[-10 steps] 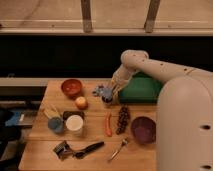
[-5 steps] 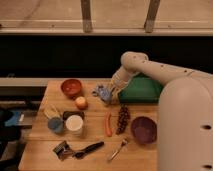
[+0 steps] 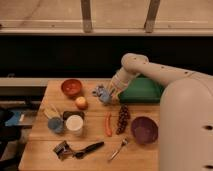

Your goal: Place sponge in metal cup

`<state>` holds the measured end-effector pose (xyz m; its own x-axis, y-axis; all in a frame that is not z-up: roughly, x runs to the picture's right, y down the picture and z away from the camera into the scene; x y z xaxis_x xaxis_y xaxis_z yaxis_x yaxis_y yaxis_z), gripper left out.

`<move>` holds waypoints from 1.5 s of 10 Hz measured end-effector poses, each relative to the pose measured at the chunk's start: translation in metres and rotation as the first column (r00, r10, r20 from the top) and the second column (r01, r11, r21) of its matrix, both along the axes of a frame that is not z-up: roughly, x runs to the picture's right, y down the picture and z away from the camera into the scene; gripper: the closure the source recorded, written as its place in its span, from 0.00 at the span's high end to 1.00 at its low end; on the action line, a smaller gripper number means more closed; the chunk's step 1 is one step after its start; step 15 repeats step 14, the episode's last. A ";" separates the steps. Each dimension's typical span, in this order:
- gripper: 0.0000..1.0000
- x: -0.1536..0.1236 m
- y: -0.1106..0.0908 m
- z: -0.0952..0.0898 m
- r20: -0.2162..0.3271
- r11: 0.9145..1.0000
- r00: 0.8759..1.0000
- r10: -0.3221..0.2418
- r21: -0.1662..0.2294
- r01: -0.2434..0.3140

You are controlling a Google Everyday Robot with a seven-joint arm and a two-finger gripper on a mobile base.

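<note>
My gripper is low over the back middle of the wooden table. It is right beside a lumpy blue-grey object, at its right edge. I cannot tell whether it touches it. A dark oblong block shows just behind the white cup, partly hidden by it. It is well to the front left of the gripper. No flat light-blue sponge shows in this view.
A round blue cup stands left of the white cup. Also on the table are a red bowl, an orange fruit, a green pad, grapes, a red chilli, a purple bowl, a fork and a black-handled tool.
The gripper has shifted only slightly beside the blue-grey object. Nothing else on the table has moved.
</note>
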<state>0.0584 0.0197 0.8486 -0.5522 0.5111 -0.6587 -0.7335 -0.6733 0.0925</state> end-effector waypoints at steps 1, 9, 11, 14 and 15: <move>0.35 0.001 0.001 0.002 0.002 1.000 1.000 0.008 -0.009 -0.008; 0.80 -0.005 -0.016 -0.011 0.065 0.998 0.997 0.051 0.022 -0.052; 0.80 -0.014 -0.010 -0.009 0.088 0.999 0.995 0.051 0.006 -0.052; 0.80 -0.018 -0.003 -0.005 0.107 0.999 0.993 0.048 -0.013 -0.047; 0.80 -0.018 -0.003 -0.005 0.107 0.999 0.993 0.048 -0.013 -0.047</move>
